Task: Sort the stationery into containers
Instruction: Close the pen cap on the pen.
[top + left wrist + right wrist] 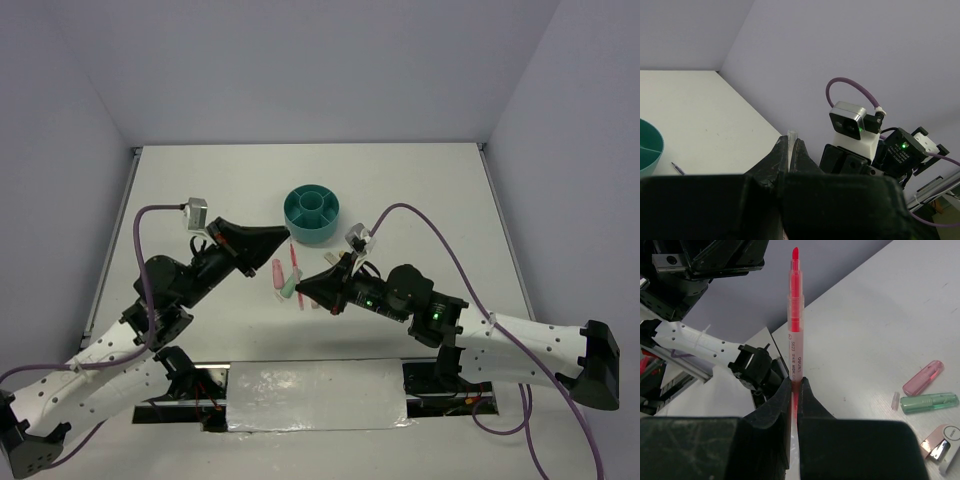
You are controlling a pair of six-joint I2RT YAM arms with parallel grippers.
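The teal organiser point(311, 213) stands mid-table, and its rim shows in the left wrist view point(650, 150). My right gripper point(301, 291) point(796, 382) is shut on the thin pink pen point(795, 325), which sticks up out of the jaws above the table point(293, 260). My left gripper point(284, 236) point(791, 142) is raised beside the organiser and shut on a small clear piece point(791, 134), seen edge-on. The pink capsule point(923, 378) point(277, 270), the pale-green capsule point(929, 402) point(289, 286), a small pale piece point(895, 401) and the pink-white clip point(940, 447) lie on the table. A thin grey pen tip point(678, 168) lies by the organiser.
The two grippers are close together in front of the organiser, left of the table's middle. A foil-covered strip point(315, 395) lies along the near edge between the arm bases. Grey walls enclose the table on three sides.
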